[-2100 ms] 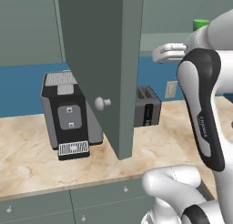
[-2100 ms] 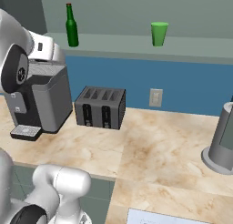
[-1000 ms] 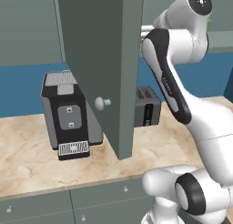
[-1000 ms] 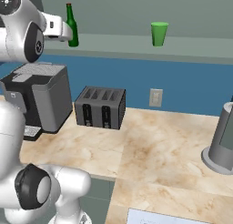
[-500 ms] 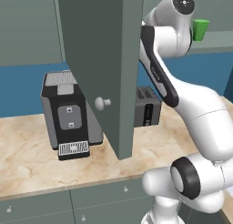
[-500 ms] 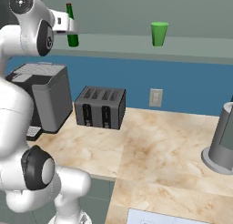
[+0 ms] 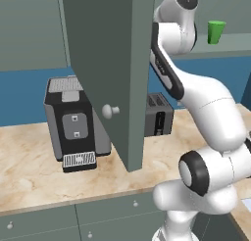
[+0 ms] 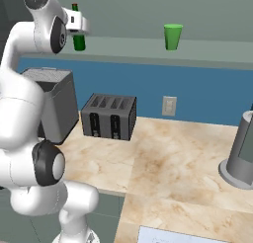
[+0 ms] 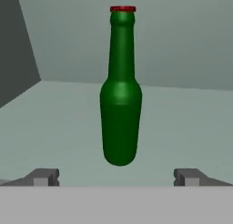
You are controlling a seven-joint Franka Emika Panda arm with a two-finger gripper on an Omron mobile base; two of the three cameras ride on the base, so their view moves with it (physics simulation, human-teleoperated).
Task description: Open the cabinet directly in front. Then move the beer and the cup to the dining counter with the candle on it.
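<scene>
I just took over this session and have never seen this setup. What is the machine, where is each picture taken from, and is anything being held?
It is a white robot arm on a driving base in a simulated kitchen. Two pictures come from cameras on the base, behind the arm to its left and right; the third looks out from the hand itself.

The cabinet door stands swung open. On the shelf inside stand a green beer bottle and a small green cup. On the counter below sit a coffee machine and a toaster.

The end effector is open, its fingertips to either side in front of the bottle. Nothing is held yet.
</scene>
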